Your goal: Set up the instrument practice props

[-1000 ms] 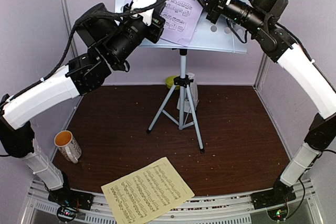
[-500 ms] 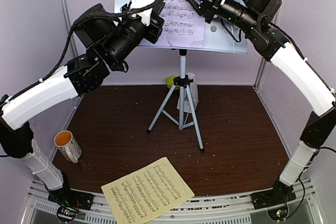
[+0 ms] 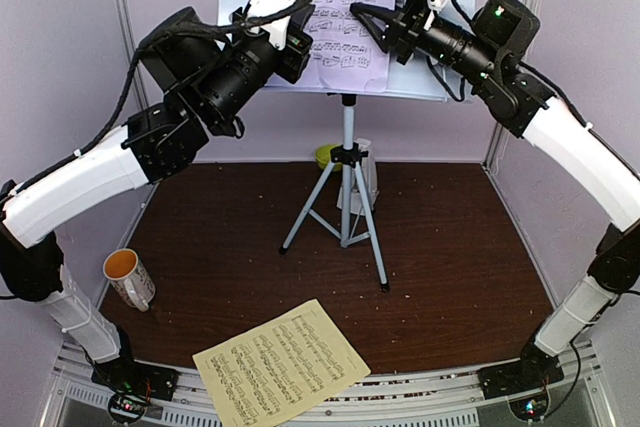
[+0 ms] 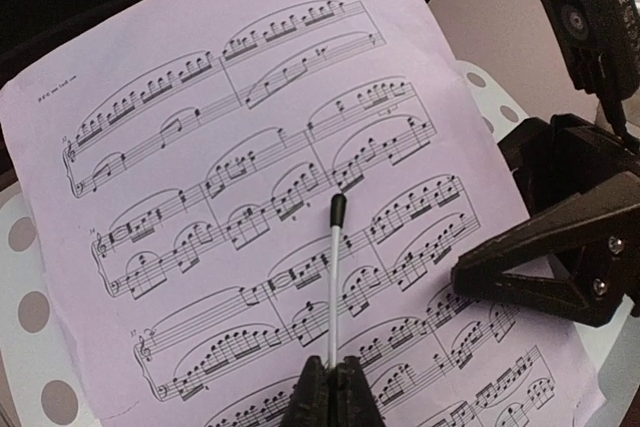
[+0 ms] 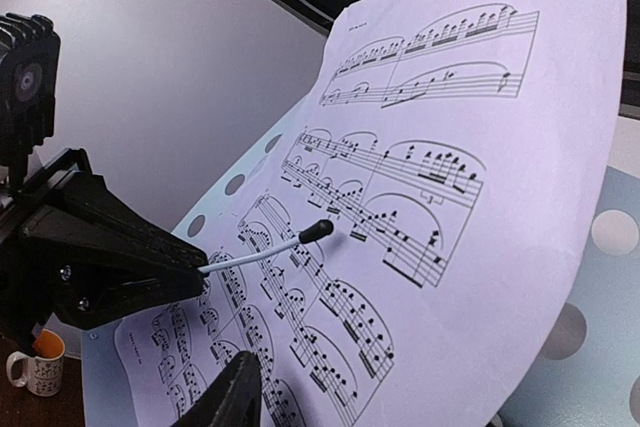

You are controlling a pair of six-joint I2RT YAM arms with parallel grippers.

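The pale perforated music stand (image 3: 425,75) stands on its silver tripod (image 3: 347,197) at the back. A lavender sheet-music page (image 3: 345,17) leans on its desk. My left gripper (image 4: 332,367) is shut on a thin white stick (image 4: 333,277), and the stick's black tip rests against the page. Over the page's right edge my right gripper (image 3: 368,27) hangs part open with nothing in it; only one of its fingers (image 5: 225,397) shows in its own view. A yellow sheet-music page (image 3: 282,362) lies on the table near the front edge. A small white thing (image 3: 367,182), mostly hidden, stands behind the tripod.
A white mug (image 3: 128,277) with orange inside sits at the front left. A small green bowl (image 3: 325,155) peeks out behind the tripod pole. The tripod legs spread over the middle of the dark wooden table (image 3: 460,247). Pale walls close in the sides and back.
The lavender page went from tilted in my right gripper to straight on the stand. My right gripper has opened and let the page go. The left arm has held still.
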